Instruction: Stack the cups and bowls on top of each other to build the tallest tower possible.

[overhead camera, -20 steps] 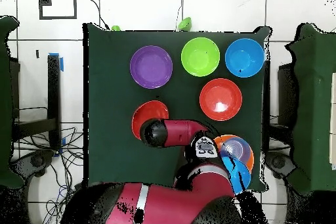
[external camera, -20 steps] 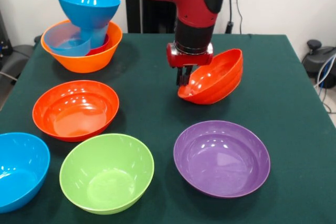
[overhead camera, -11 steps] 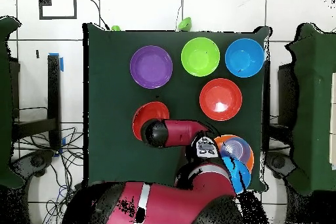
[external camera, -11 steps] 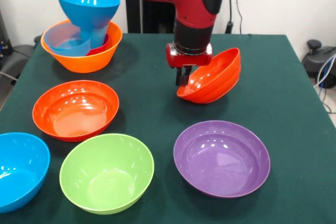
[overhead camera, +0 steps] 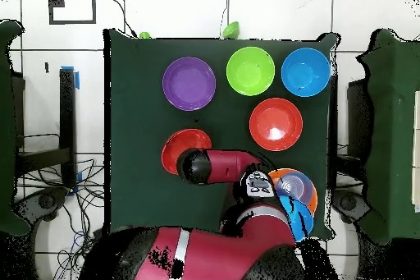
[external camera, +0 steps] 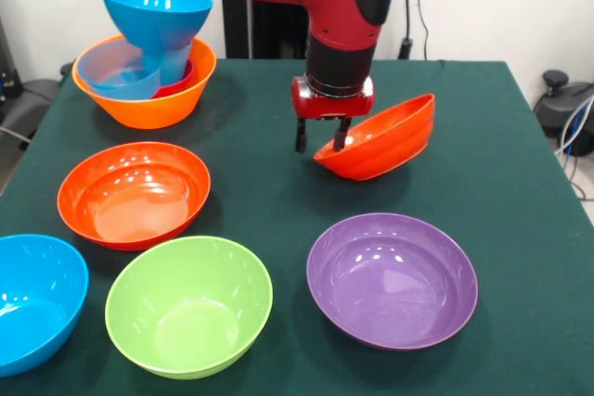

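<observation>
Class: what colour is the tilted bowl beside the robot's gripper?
Red-orange bowl, clearest in the front view.

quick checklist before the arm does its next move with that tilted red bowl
1. Tool open: ok, fingers spread.
2. Red-orange bowl released: cannot tell; one finger sits at its rim.
3. Bowl settled flat: not ok, it is tilted.
4. Orange bowl stack standing: ok, blue bowl on the light-blue cup, which stands in the orange bowl.
5. Purple bowl and lime green bowl apart from the tool: ok.
</observation>
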You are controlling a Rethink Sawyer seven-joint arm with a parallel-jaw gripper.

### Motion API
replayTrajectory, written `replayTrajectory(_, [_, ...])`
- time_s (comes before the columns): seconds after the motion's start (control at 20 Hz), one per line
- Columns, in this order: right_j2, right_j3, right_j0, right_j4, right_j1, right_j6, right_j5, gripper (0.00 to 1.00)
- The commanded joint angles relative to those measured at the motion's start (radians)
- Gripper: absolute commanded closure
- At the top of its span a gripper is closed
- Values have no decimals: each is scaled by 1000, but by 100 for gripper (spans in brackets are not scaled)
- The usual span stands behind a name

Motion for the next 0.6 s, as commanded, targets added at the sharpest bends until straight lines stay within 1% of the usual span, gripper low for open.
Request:
replayTrajectory(0.05, [101, -46, -13, -34, 8, 80, -68, 0])
replayTrajectory(0.2, [103, -50, -13, -28, 9, 83, -61, 0])
replayTrajectory(0.3, [126, -39, -25, -11, 9, 92, -61, 0])
replayTrajectory(0.45, [193, -2, -75, -1, 3, 80, -64, 0])
replayTrajectory(0.5, [206, 33, -90, -6, -16, 78, -65, 0])
replayTrajectory(0.55, [217, 41, -100, -7, -17, 77, -65, 0])
replayTrajectory(0.6, [251, 63, -129, -4, -26, 69, -60, 0])
